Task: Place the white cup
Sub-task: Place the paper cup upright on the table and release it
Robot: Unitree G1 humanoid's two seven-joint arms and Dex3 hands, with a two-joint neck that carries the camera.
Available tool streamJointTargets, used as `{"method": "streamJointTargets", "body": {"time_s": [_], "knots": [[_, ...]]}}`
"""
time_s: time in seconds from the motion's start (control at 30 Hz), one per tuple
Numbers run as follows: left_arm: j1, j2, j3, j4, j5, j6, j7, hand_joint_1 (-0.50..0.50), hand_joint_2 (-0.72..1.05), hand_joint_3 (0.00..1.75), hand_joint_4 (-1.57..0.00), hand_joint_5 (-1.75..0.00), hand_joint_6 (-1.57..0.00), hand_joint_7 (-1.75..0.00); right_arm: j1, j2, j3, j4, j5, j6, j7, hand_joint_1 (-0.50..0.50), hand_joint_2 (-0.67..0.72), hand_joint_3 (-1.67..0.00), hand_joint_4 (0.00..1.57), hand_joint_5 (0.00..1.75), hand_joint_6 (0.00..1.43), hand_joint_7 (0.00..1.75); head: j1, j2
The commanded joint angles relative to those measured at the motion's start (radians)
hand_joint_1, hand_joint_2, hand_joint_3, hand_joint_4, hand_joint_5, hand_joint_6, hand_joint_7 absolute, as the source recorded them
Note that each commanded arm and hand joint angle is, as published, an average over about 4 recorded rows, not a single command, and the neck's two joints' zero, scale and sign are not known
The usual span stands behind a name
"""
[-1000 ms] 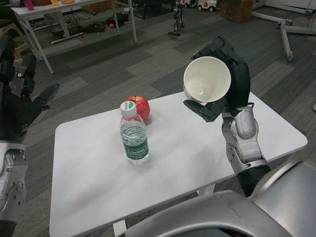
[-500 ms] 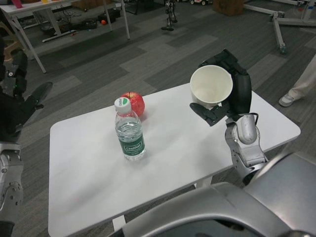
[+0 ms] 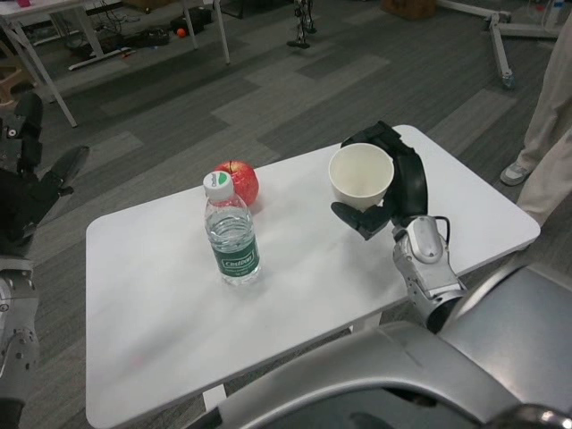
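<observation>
Cup (image 3: pixel 361 178), white and plain, with an open round mouth and walls tapering downward, was held upright over the white table (image 3: pixel 161 313) by the right hand (image 3: pixel 393 188), whose fingers wrapped its far side and base. Bottle (image 3: pixel 231 234) stood at 9 o'clock of the cup, apple (image 3: pixel 239 181) just behind it at 12 o'clock. Left hand (image 3: pixel 31 192) hung off the table at 9 o'clock, fingers spread, holding nothing.

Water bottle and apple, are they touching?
Cannot tell. In the head view the water bottle stands in front of the apple, its cap overlapping it, hiding any gap.
</observation>
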Motion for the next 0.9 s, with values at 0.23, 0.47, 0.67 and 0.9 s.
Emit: {"method": "streamJointTargets", "body": {"time_s": [0.23,0.47,0.67,0.9], "knots": [[-0.009,0.004,0.000,0.000,0.003,-0.005,0.001,-0.50,1.05,0.09,0.00,-0.31,0.00,-0.21,-0.027,0.011,0.009,0.104,-0.006,-0.002,-0.007,0.25,-0.16,-1.57,0.45,1.55,0.69,1.40,-0.026,-0.002],[-0.009,0.003,0.000,0.001,0.005,-0.003,0.001,-0.50,1.05,0.09,0.00,-0.31,0.00,-0.21,-0.020,0.026,0.006,0.145,-0.013,-0.004,-0.007,0.22,-0.16,-1.59,0.36,1.65,0.71,1.47,-0.031,-0.005],[-0.010,0.003,0.000,0.001,0.005,-0.003,0.001,-0.50,1.05,0.09,0.00,-0.31,0.00,-0.21,-0.024,0.027,0.001,0.207,-0.013,-0.011,0.017,0.18,-0.22,-1.59,0.31,1.65,0.74,1.47,-0.034,-0.010],[-0.009,0.003,-0.001,0.006,0.005,-0.003,0.001,-0.50,1.05,0.09,0.00,-0.31,0.00,-0.21,-0.031,0.038,-0.021,0.245,-0.013,-0.015,0.081,-0.01,-0.29,-1.59,0.26,1.65,0.66,1.54,-0.039,-0.022]]}}
